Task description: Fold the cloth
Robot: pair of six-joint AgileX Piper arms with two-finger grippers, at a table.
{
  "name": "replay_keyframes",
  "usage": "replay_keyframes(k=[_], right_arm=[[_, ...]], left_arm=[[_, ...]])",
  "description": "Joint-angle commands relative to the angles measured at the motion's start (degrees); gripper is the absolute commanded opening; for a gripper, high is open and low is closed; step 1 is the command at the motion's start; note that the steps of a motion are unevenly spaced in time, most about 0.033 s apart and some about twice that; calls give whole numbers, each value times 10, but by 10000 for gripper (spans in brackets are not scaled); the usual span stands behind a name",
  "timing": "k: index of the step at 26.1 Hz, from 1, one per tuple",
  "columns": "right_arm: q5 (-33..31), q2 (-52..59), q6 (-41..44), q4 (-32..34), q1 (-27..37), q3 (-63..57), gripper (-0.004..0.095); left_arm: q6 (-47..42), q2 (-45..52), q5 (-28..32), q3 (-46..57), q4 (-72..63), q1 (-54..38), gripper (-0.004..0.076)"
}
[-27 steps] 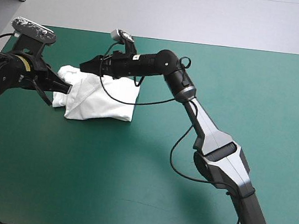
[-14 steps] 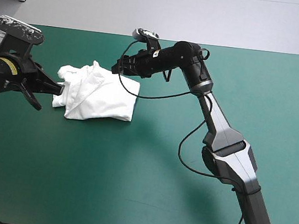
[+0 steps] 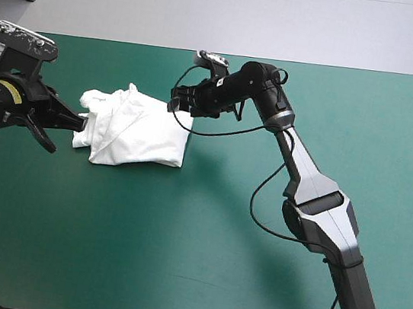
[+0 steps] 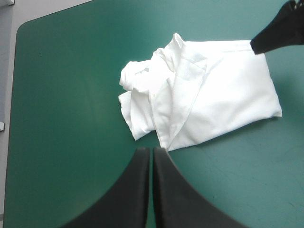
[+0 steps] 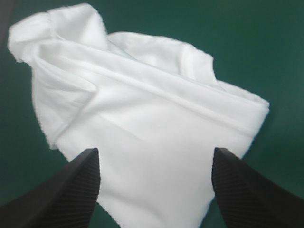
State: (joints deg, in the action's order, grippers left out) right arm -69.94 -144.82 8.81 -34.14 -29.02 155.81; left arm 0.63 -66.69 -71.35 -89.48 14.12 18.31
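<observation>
Folded white T-shirt (image 3: pixel 137 131) lying on the teal-green cover (image 3: pixel 176 258) toward its far left, left gripper (image 4: pixel 152 151) closed and empty, tips held high, clear of the bundle's rumpled end, right gripper (image 5: pixel 154 153) spread open over its opposite end

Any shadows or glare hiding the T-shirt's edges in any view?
High view: no glare; right arm's soft shadow falls on the teal-green cover beside the T-shirt. Left wrist view: thin shadow along one edge only. Right wrist view: bright, creases readable.
</observation>
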Motion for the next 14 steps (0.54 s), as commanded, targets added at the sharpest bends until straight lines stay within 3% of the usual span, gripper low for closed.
replay_keyframes(k=[1, 6, 10, 11, 12, 13, 14], right_arm=[[21, 49, -4, -23, -4, -40, 620], [23, 49, -34, -20, -34, -97, 619], [24, 48, -48, 13, -63, -104, 548], [26, 48, -48, 23, -68, -104, 502], [28, 48, -48, 40, -76, -103, 365], [28, 48, -48, 45, -78, -103, 295], [28, 48, -56, 49, -79, -103, 109]], left_arm=[[-6, 11, -22, -14, 8, 0, 19], [-6, 11, -22, -14, 8, 0, 19], [-6, 11, -22, -14, 8, 0, 19], [-6, 11, -22, -14, 8, 0, 19], [-6, 11, -22, -14, 8, 0, 19], [-6, 11, -22, -14, 8, 0, 19], [-6, 11, -22, -14, 8, 0, 19]])
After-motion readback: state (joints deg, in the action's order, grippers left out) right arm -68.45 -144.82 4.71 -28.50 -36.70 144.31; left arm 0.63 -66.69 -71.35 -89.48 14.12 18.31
